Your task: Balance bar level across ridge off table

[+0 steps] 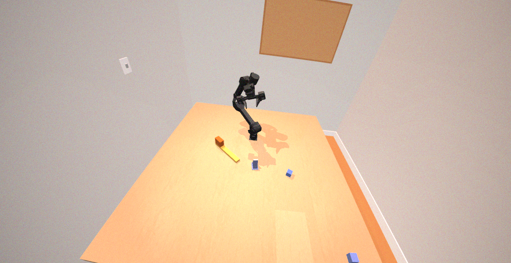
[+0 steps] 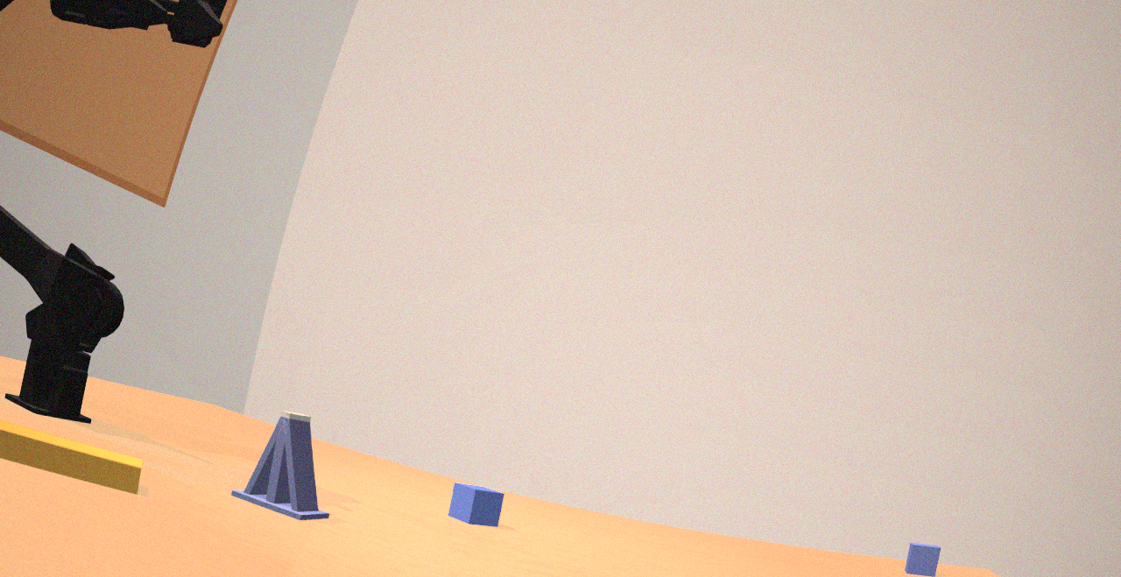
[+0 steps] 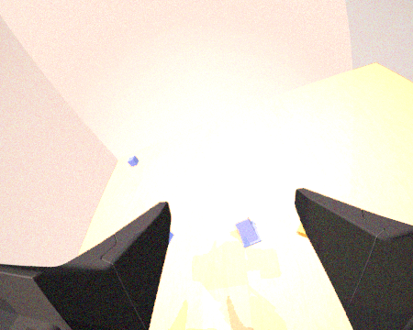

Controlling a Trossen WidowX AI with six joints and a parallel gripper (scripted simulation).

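A yellow bar (image 1: 230, 153) (image 2: 70, 460) (image 3: 303, 231) lies flat on the table (image 1: 178, 208), with an orange block (image 1: 219, 141) at its far end. In the wrist view only a sliver of the bar shows beside the right finger. The blue ridge stand (image 1: 255, 163) (image 2: 301, 464) (image 3: 248, 233) stands upright to the right of the bar, with a pale top and nothing on it. My gripper (image 1: 251, 107) (image 3: 232, 203) is open and empty, high above the table and behind the bar and the ridge in the top view.
A blue cube (image 1: 289, 173) (image 2: 475, 504) sits right of the ridge, mostly hidden by the left finger in the wrist view. Another blue cube (image 1: 352, 257) (image 2: 922, 559) (image 3: 133, 160) lies farther off, near the table's right edge. A framed brown board (image 1: 303, 27) (image 2: 94, 80) hangs on the wall.
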